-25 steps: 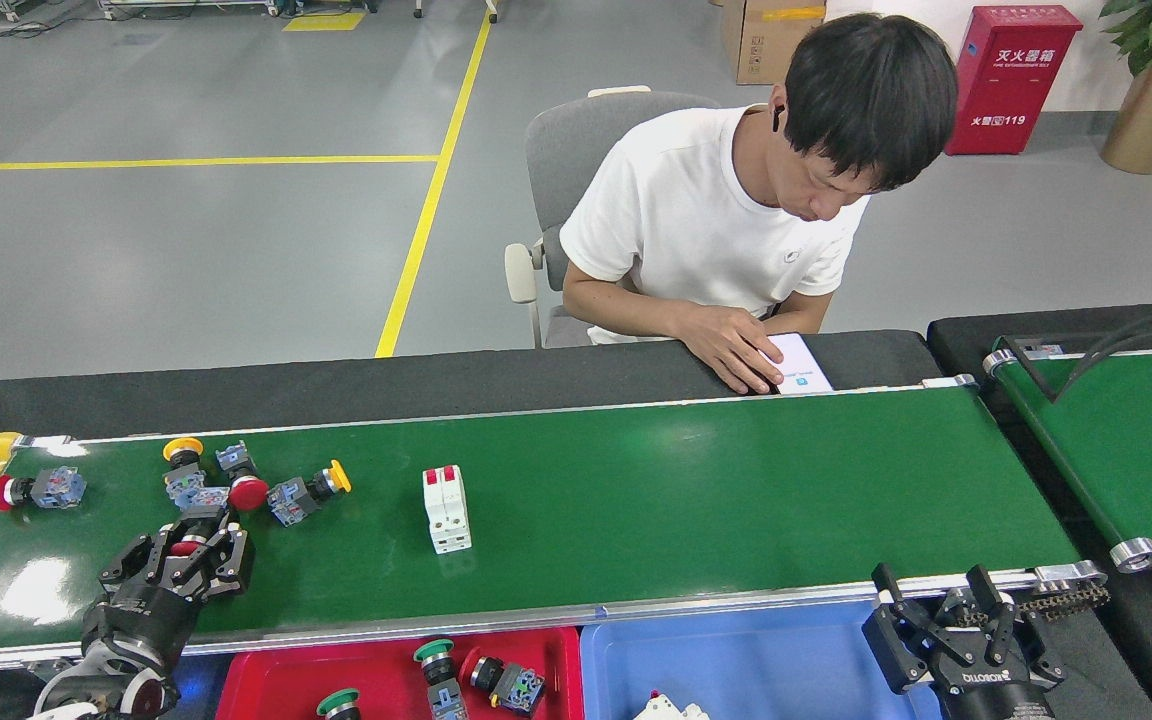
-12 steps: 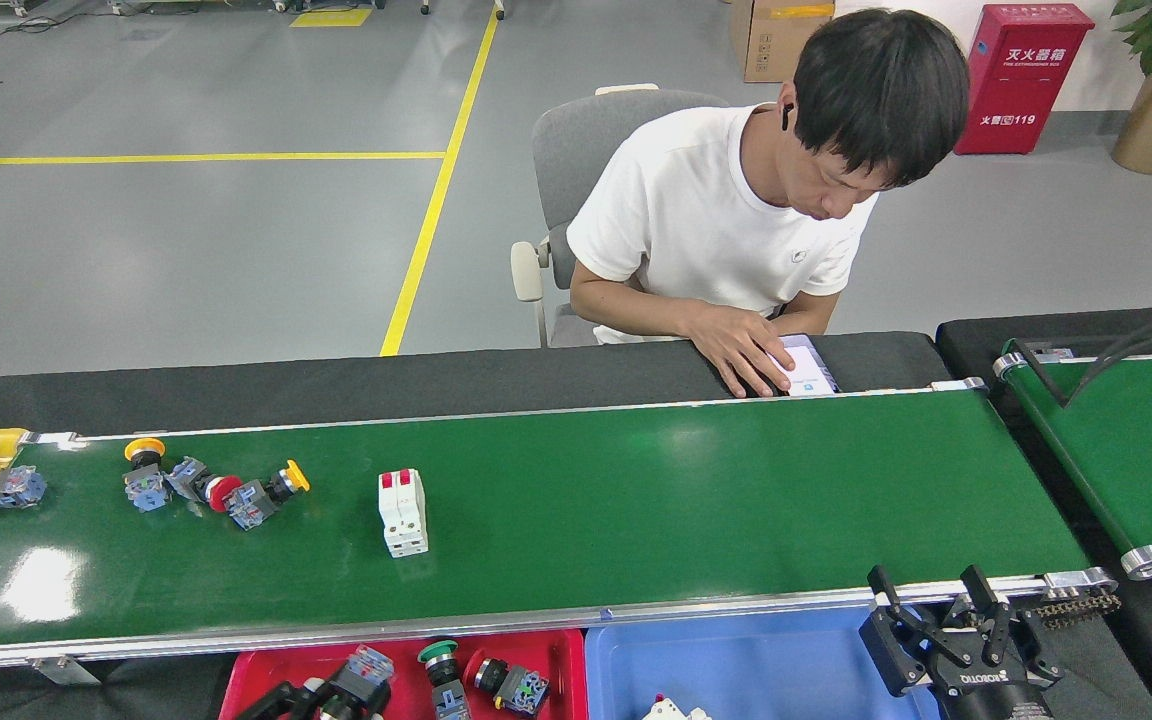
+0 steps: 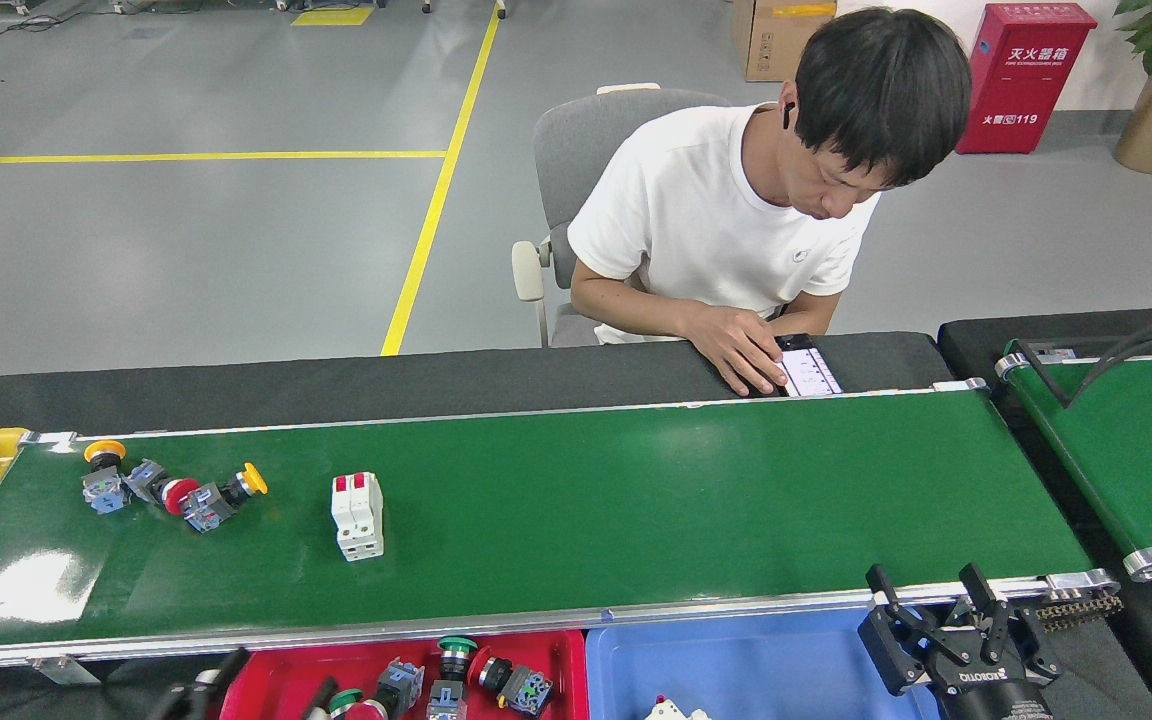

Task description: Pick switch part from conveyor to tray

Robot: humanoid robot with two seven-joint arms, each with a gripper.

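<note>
White breaker (image 3: 357,516) stands on conveyor (image 3: 636,500), long axis across belt, far left of open empty right gripper (image 3: 941,615); left gripper (image 3: 198,690) nearer, state unclear.

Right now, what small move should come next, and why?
Probably swing the left gripper back, toward the switches on the conveyor. Switches still lie there to be picked, while the right gripper hangs open and empty over the blue tray, which seems to hold a similar white part. The left gripper is barely visible.

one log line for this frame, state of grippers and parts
right gripper: open, idle over blue tray | left gripper: barely visible | white breaker: on conveyor
</note>
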